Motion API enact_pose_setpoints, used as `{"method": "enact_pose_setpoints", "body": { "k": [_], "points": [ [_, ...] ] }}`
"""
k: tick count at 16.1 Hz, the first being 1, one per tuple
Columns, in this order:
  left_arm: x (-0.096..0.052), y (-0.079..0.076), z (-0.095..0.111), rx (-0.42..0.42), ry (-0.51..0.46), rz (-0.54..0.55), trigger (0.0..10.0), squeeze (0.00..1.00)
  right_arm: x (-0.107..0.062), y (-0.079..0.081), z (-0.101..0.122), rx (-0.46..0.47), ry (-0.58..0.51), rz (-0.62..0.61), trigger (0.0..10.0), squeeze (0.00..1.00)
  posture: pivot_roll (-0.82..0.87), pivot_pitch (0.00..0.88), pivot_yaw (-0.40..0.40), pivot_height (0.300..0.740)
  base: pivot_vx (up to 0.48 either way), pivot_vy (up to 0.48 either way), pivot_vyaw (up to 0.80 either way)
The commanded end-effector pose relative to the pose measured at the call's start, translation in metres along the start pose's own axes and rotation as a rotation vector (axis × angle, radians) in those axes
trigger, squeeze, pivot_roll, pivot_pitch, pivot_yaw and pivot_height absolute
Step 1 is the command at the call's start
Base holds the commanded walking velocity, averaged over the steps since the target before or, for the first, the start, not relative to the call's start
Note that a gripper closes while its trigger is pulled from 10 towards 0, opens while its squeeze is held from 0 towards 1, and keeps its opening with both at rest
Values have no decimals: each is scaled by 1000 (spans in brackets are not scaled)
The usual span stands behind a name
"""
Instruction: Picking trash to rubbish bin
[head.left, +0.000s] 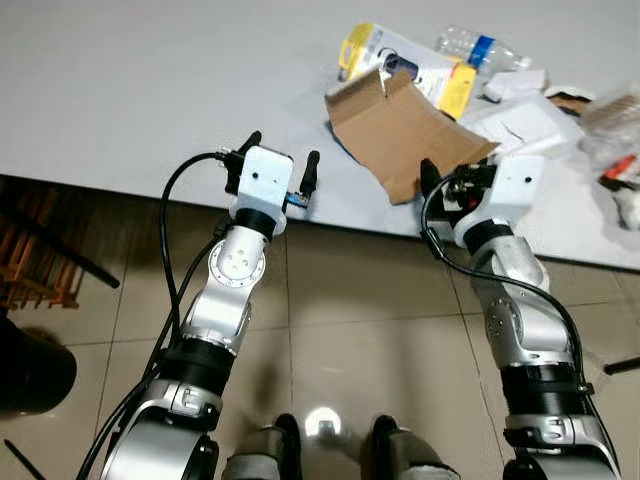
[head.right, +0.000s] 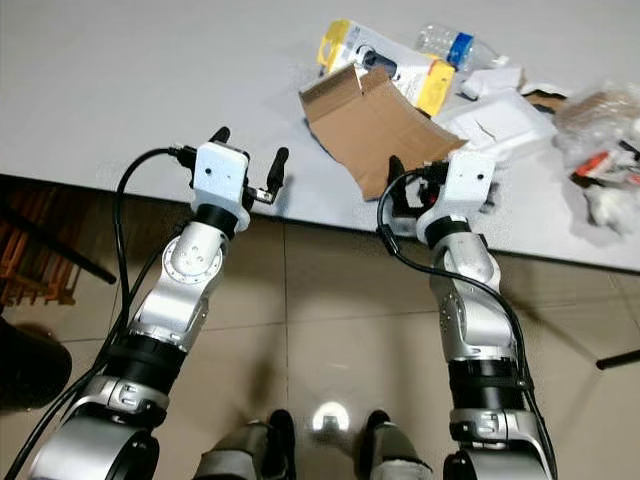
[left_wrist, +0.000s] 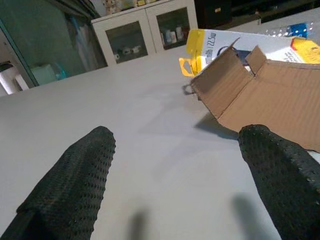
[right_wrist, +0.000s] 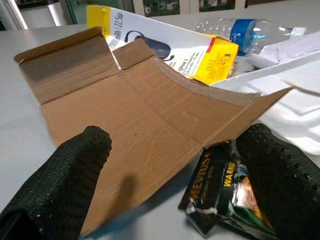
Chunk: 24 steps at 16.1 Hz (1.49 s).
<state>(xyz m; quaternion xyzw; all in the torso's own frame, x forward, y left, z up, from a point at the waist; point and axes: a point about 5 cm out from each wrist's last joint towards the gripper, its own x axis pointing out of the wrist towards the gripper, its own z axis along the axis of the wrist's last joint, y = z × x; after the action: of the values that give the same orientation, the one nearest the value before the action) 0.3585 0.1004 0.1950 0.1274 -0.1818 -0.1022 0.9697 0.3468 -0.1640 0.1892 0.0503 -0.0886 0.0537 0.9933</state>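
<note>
Closest to you, both arms reached over the near edge of the grey table (head.left: 120, 90), above the tiled floor (head.left: 330, 300). Your left gripper (head.left: 282, 160) hung with its fingers spread apart and nothing between them, only bare tabletop ahead of it. Your right gripper (right_wrist: 175, 175) was likewise spread and released, holding nothing; a dark crumpled wrapper (right_wrist: 225, 192) lay on the table just ahead of it, close against one of its fingers (right_wrist: 280, 170), though you could not tell whether they touched. One finger sat over the low edge of the flattened cardboard box (head.left: 400, 125), which lay directly ahead of that gripper and off to the right of your left one. Just beyond the cardboard, and partly under it, sat a yellow-and-white retail box (head.left: 410, 65). Farther past that lay a clear plastic bottle (head.left: 480, 48) with a blue label, on its side. Off to the right of your right gripper were white paper pieces (head.left: 530, 120) and a clear plastic bag (head.left: 615, 130) holding scraps.
</note>
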Motion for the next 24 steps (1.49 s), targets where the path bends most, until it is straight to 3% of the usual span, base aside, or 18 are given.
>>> {"method": "enact_pose_setpoints", "body": {
  "k": [1,9,24],
  "points": [
    [-1,-2,-2,12,12,-14,10000,0,-1,0,-3,3,10,-6,10000,0,66,290,55,740,319,-345,0],
    [-3,-5,4,-48,-30,-23,10000,0,-2,0,-3,10,6,-13,10000,0,70,294,62,740,36,-44,0],
    [-3,-4,5,-50,-28,-22,10000,0,-3,3,-6,18,11,-9,10000,0,70,297,63,740,0,0,0]
  ]
}}
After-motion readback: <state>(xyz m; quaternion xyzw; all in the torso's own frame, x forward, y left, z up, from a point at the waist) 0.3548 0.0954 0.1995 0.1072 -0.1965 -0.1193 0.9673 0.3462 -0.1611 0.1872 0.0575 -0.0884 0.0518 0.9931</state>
